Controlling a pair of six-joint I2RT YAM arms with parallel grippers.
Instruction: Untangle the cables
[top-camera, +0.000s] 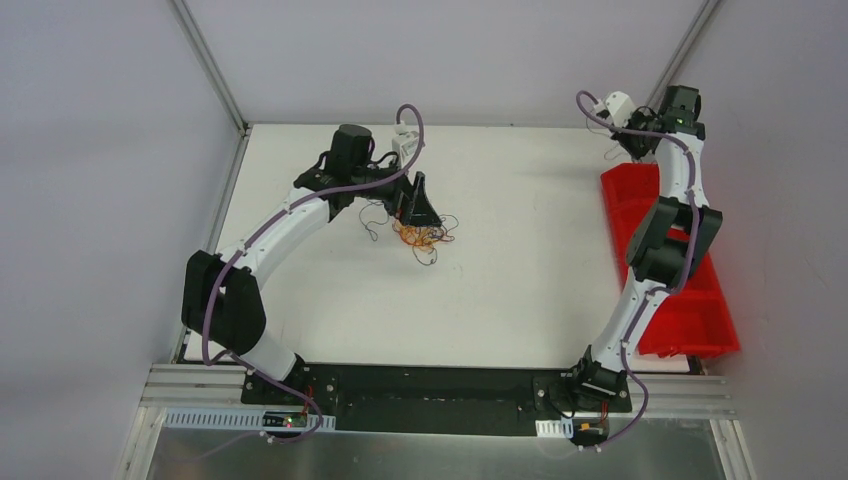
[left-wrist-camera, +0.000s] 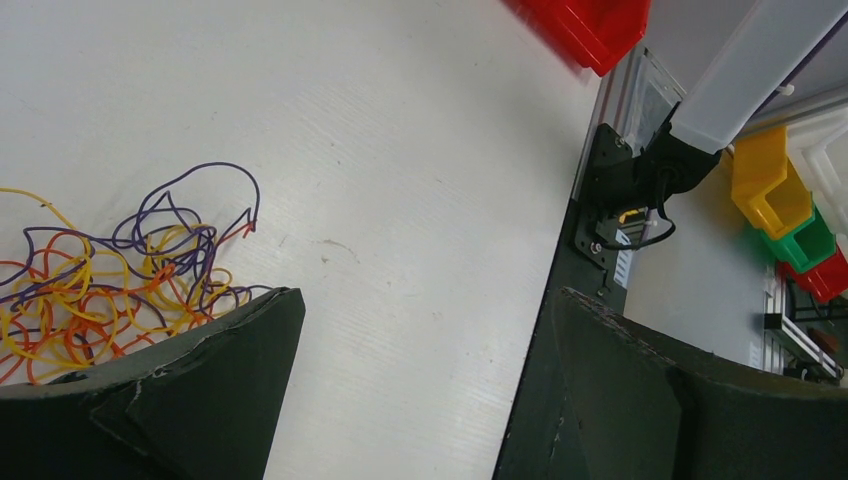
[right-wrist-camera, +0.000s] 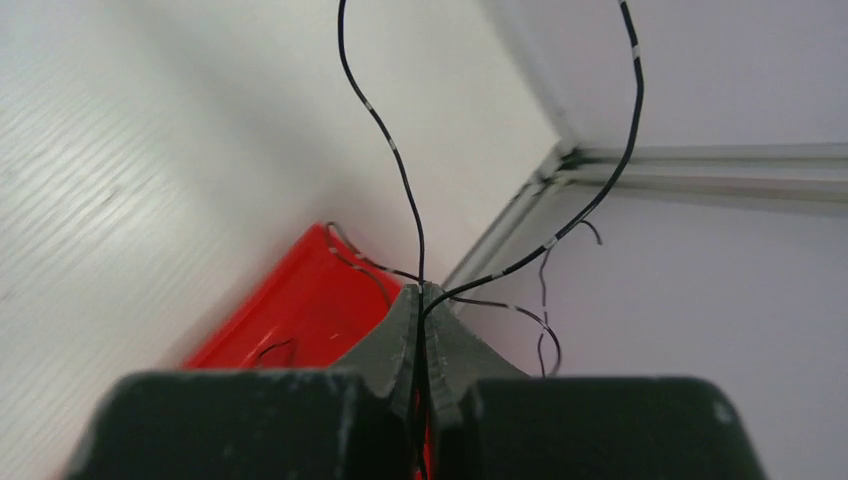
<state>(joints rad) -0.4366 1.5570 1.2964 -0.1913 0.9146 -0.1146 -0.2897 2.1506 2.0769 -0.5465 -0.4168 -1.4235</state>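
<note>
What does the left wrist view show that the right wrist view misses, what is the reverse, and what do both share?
Only the left wrist view: the tangled cables, orange, yellow and purple, beside the open left gripper. Only the right wrist view: the right gripper shut on a thin black cable. Both: the white table and a red bin.
</note>
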